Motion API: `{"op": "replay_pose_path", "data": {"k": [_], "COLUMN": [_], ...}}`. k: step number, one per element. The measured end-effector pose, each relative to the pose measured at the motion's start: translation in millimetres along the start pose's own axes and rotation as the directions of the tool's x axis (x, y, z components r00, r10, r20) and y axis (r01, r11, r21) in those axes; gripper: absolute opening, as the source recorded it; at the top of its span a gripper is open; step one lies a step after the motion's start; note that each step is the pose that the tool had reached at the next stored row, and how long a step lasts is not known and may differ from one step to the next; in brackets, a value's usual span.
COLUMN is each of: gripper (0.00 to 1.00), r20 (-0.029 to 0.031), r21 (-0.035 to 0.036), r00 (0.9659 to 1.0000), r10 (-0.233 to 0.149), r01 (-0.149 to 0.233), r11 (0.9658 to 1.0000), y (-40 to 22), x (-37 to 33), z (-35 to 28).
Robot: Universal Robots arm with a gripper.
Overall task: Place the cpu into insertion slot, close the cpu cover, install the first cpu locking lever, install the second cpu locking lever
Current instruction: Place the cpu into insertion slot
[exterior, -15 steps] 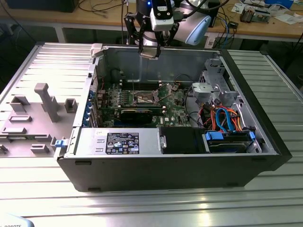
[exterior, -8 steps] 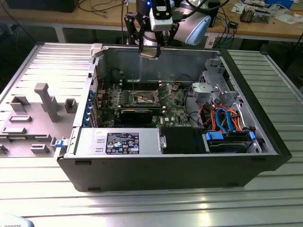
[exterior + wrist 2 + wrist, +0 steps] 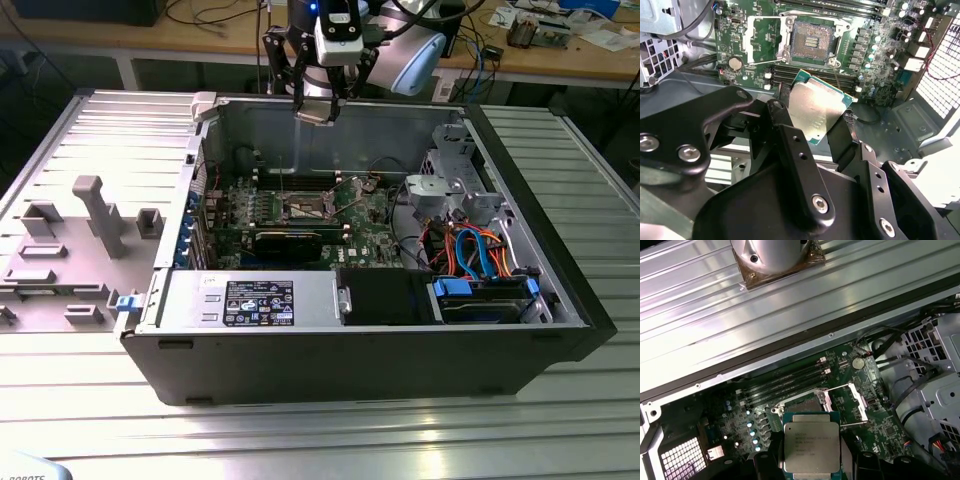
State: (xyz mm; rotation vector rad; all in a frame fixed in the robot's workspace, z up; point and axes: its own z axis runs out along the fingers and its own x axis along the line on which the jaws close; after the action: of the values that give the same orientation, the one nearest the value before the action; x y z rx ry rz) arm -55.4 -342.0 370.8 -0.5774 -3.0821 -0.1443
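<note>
At the upper middle of the exterior view, the arm (image 3: 418, 50) is a pale silver tube carrying a white block (image 3: 338, 28). In the second wrist view, the jaws are matte black jointed links fastened with round silver screws (image 3: 689, 153).

I see black jaws clamped on opposite edges of small flat square chip with dull silver top (image 3: 816, 111). Chip held clear of green circuit board (image 3: 732, 47), near square socket with dark centre and silver rim (image 3: 809, 41). Socket uncovered. Thin silver frame cover (image 3: 750, 37) flipped open beside it.
</note>
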Motion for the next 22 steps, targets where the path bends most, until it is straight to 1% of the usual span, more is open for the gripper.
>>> {"op": "replay_pose_path", "data": {"k": [11, 22], "gripper": [0.54, 0.54], "r20": [0.0024, 0.004], "r21": [-0.0005, -0.0009], "r00": [0.9996, 0.999], "r10": [0.026, 0.045], "r01": [-0.026, -0.045], "r11": [0.9997, 0.999], "y": [0.0, 0.3], "x": [0.0, 0.2], "z": [0.0, 0.0]}}
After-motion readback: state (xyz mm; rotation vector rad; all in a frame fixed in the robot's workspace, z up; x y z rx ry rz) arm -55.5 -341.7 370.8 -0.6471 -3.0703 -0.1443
